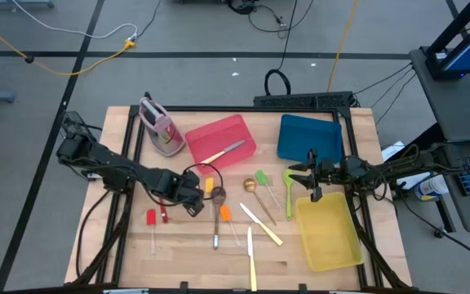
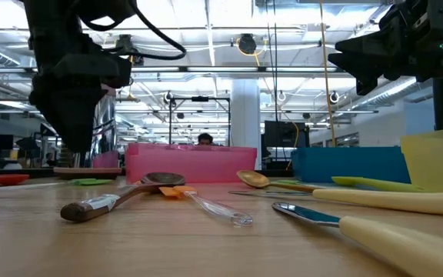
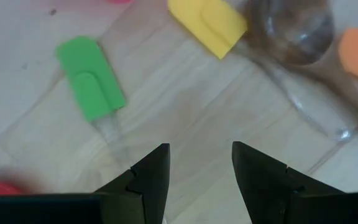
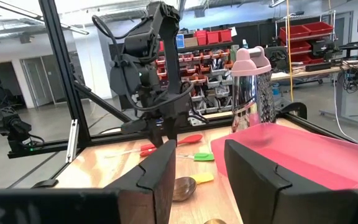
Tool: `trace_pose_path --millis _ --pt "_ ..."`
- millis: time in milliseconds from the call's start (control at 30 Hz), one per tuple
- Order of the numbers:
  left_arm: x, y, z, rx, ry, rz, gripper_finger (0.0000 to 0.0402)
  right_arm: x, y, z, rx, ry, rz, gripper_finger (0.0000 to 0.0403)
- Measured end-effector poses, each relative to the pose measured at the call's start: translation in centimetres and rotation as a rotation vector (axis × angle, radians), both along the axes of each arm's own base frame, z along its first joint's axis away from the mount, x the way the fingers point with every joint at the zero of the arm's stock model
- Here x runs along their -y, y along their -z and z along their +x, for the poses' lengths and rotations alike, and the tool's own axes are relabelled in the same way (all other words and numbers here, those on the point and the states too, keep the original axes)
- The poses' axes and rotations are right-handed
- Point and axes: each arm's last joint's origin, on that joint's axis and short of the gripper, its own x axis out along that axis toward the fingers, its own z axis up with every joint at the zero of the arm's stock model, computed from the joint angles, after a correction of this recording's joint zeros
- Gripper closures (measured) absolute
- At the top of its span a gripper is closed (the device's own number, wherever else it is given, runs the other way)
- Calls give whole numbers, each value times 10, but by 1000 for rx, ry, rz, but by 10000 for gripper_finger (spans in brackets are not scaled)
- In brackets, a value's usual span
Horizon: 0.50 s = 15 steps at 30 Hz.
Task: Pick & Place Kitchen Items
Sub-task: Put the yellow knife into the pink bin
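Two arms are in play, and your left gripper (image 1: 192,198) is the nearer one to the loose utensils. Its fingers (image 3: 151,174) stand apart and hold nothing, poised over bare wood. From the left wrist camera, the green spatula (image 3: 91,84) lies ahead of the fingertips and off to one side, its handle running back toward them, so its long axis points roughly at the gap rather than across it. You would likely need to shift sideways and turn. Your right gripper (image 1: 311,181), parted and empty, waits between the blue tray (image 1: 296,147) and the yellow tray (image 1: 333,245).
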Motion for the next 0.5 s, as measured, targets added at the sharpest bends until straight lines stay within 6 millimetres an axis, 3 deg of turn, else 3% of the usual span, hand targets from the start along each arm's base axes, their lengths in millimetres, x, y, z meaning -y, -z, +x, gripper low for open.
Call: trace_pose_path --millis 300,500 --pt "7 -9 26 286 72 -54 222 0 0 0 0 0 0 273" --pt "10 -14 34 383 74 -77 222 0 0 0 0 0 0 273"
